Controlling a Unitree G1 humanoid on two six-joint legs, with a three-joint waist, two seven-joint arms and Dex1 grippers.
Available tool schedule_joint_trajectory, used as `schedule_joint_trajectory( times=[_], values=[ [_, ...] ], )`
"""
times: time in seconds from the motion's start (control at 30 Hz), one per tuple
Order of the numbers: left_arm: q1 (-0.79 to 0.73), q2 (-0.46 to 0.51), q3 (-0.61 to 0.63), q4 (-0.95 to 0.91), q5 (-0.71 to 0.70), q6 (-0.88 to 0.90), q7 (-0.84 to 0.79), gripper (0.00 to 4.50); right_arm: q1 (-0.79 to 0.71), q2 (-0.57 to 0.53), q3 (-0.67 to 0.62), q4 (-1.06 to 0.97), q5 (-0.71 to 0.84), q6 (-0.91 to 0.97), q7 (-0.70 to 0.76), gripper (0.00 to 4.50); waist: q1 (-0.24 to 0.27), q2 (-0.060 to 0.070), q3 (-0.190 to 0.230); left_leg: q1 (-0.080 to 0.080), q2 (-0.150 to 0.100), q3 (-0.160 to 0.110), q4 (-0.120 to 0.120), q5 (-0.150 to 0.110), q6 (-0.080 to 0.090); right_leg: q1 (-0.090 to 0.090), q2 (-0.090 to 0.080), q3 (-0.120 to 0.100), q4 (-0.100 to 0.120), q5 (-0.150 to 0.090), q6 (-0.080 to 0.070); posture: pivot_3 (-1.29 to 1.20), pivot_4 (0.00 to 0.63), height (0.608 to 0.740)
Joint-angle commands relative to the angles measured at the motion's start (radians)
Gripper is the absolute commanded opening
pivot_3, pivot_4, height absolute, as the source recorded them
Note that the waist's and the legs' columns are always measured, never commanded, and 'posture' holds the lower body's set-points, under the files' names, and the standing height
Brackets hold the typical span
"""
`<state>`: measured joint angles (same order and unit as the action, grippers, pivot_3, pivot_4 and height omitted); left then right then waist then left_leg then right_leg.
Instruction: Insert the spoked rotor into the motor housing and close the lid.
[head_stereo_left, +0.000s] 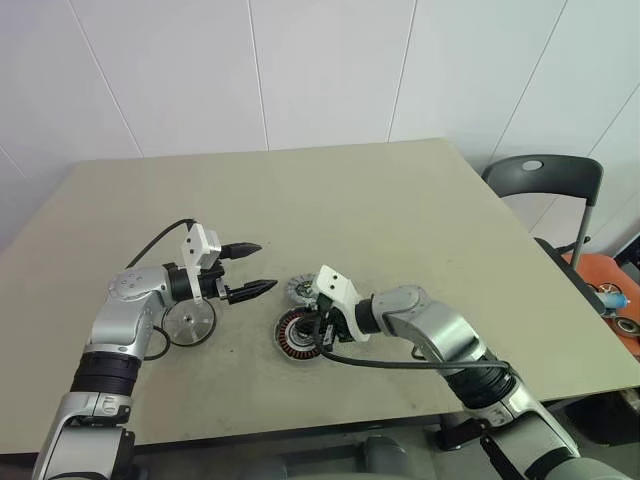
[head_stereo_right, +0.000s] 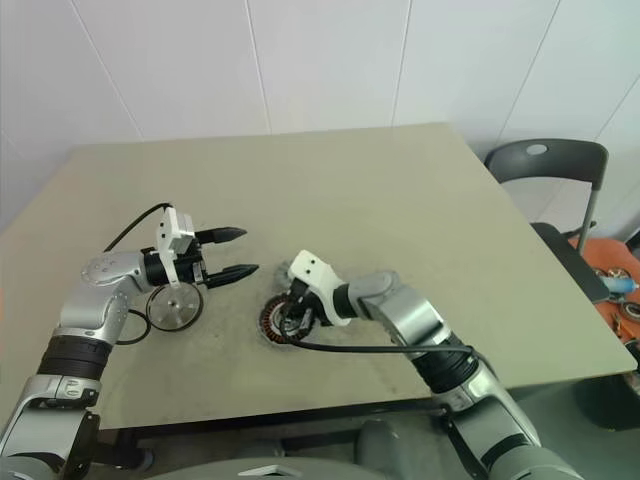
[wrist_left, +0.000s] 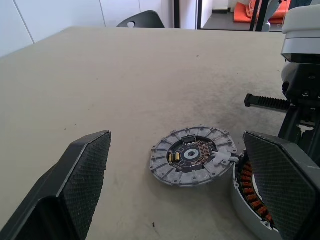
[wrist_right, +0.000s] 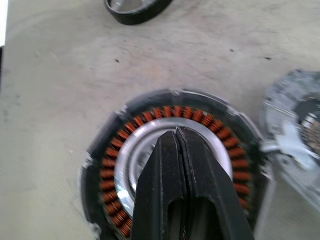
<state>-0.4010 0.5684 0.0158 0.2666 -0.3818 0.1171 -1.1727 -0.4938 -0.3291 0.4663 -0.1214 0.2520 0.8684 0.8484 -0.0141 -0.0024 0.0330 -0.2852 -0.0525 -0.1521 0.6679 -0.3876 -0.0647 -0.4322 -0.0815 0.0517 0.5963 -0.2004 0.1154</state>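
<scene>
The right gripper's (wrist_right: 176, 136) two black fingers were pressed together with nothing between them, their tips poised over the middle of the motor housing (head_stereo_left: 296, 329), while the left gripper (head_stereo_left: 254, 268) stood with its jaws wide apart and empty, held above the table (head_stereo_left: 400, 210) and pointing toward the right arm. The motor housing lay flat on the tabletop, its ring of copper-coloured windings facing up. The lid (wrist_left: 194, 154), notched rim and dark centre showing, rested flat just beside the motor housing, on its far side from the robot. The spoked rotor (head_stereo_left: 189, 323), a shiny silver disc, sat on the table below the left wrist, apart from the motor housing.
</scene>
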Motion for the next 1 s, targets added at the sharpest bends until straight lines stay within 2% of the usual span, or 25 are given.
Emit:
schedule_joint_trajectory(
  times=[0.03,0.37,0.7,0.87,1.0],
  values=[
    [-0.034,0.005,0.009,-0.034,0.002,-0.003,0.008,4.50,-0.003,0.025,-0.029,-0.022,0.036,0.009,-0.005,0.02,0.000,0.000,0.000,0.000,0.000,0.000,0.000,0.000,0.000,0.000,0.000,0.000,0.000,0.000,0.000,0.00,0.000,0.740],
    [-0.040,0.004,0.008,-0.029,0.005,-0.008,0.013,4.50,0.050,0.023,-0.057,0.014,0.089,0.020,0.005,0.02,0.000,0.000,0.000,0.000,0.000,0.000,0.000,0.000,0.000,0.000,0.000,0.000,0.000,0.000,0.000,0.00,0.000,0.740],
    [-0.040,-0.002,0.005,-0.021,0.008,-0.019,0.016,4.50,0.060,0.077,-0.259,0.087,0.227,0.043,-0.026,0.02,0.000,0.000,0.000,0.000,0.000,0.000,0.000,0.000,0.000,0.001,0.000,0.000,0.000,0.000,0.000,0.00,0.000,0.740],
    [-0.047,-0.007,0.003,-0.005,0.015,-0.035,0.012,4.50,0.060,0.061,-0.241,0.096,0.202,0.043,-0.038,0.02,-0.001,0.000,0.000,0.000,0.000,0.000,0.000,0.000,0.000,0.000,0.000,0.000,0.000,0.000,0.000,0.00,0.000,0.740],
    [-0.048,-0.011,0.002,0.020,0.027,-0.053,0.006,4.50,0.065,0.072,-0.252,0.042,0.263,0.067,-0.010,0.02,-0.001,0.000,0.000,0.000,0.000,0.000,0.000,0.000,0.000,0.000,0.000,0.000,0.000,0.000,0.000,0.00,0.000,0.740]
  ],
)
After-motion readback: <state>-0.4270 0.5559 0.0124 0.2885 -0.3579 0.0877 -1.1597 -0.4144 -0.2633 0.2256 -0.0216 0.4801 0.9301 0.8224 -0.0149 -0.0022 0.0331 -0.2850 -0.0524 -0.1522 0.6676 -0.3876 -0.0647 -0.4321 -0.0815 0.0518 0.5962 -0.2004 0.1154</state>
